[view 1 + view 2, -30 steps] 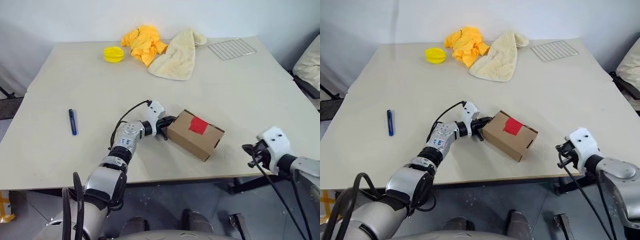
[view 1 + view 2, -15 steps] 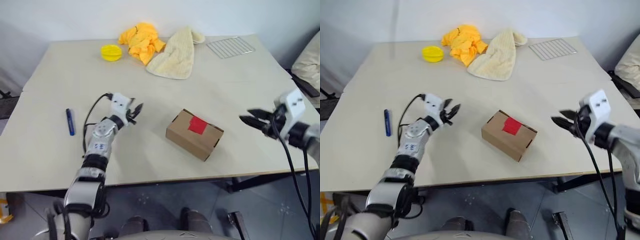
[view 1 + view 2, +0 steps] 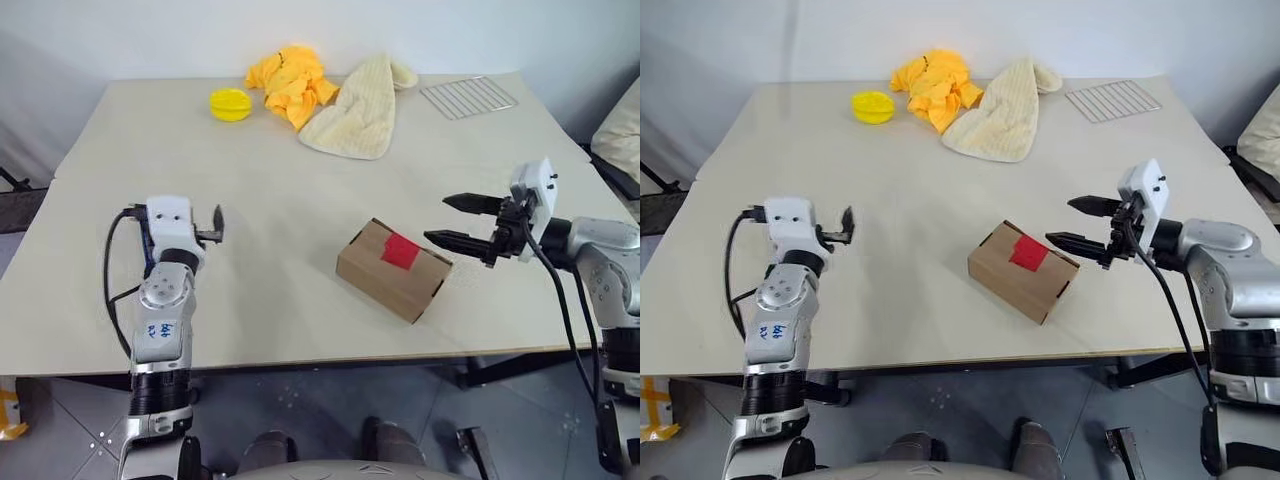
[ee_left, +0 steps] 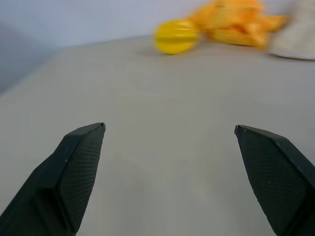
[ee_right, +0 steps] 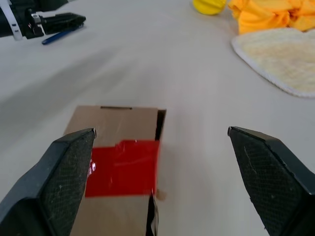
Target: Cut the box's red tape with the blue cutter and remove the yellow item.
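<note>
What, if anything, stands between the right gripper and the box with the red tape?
Nothing visible. The right gripper, jaws open, hangs just beside the box on its right, with bare table between them. The red tape lies uncovered on the box's top.

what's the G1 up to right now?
Nothing is held yet. Both claws are open and empty above the table. The right claw hovers just beside the box, pointing at it; the red tape is uncut and the flaps are closed. The left claw is over bare table, away from the box. The blue cutter lies untouched on the table near the left claw.
</note>
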You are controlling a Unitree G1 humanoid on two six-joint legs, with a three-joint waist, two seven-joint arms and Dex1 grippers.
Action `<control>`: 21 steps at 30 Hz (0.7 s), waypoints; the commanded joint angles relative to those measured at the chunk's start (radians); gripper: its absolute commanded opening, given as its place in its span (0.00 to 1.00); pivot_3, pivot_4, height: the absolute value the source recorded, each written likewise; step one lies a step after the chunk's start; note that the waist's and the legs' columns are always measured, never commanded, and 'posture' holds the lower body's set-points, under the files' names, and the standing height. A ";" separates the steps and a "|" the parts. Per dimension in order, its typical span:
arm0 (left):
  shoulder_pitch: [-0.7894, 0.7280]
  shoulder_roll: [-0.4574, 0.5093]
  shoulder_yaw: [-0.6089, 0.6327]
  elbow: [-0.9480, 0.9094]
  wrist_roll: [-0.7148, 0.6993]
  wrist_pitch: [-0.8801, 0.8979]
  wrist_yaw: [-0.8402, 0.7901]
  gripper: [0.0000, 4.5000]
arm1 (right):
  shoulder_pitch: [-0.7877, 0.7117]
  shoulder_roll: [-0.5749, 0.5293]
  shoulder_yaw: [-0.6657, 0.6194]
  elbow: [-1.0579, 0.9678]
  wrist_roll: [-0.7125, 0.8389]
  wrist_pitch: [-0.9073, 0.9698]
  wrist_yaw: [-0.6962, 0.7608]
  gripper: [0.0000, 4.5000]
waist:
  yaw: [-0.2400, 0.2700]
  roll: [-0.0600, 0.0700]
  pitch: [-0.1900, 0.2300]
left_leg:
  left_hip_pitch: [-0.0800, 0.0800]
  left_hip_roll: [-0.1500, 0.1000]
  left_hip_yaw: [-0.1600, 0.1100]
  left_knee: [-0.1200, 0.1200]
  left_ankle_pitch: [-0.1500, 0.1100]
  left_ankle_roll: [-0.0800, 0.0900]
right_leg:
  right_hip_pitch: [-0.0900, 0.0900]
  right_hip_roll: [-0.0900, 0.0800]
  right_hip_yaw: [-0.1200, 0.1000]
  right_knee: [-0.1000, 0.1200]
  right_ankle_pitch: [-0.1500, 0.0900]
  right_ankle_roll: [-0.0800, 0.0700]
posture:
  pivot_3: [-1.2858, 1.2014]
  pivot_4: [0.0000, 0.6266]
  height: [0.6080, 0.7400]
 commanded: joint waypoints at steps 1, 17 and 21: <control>0.017 -0.023 0.039 -0.109 0.034 0.057 0.092 0.99 | -0.031 0.010 0.008 0.017 -0.013 -0.044 0.023 1.00 | 0.004 0.000 0.000 | 0.000 0.000 0.000 0.000 0.000 0.000 | 0.000 0.000 0.000 0.000 0.000 0.000 | 0.52 0.24 1.00; 0.040 -0.071 0.174 -0.186 -0.066 0.251 0.157 0.67 | -0.006 0.003 -0.003 -0.021 -0.019 -0.048 0.048 1.00 | 0.004 -0.001 0.000 | 0.000 0.000 0.000 0.000 0.000 0.000 | 0.000 0.000 0.000 0.000 0.000 0.000 | 0.52 0.24 1.00; 0.040 -0.065 0.195 -0.188 -0.065 0.293 0.181 0.67 | 0.005 -0.005 -0.008 -0.034 -0.019 -0.040 0.048 1.00 | 0.003 -0.001 0.000 | 0.000 0.000 0.000 0.000 0.000 0.000 | 0.000 0.000 0.000 0.000 0.000 0.000 | 0.52 0.24 1.00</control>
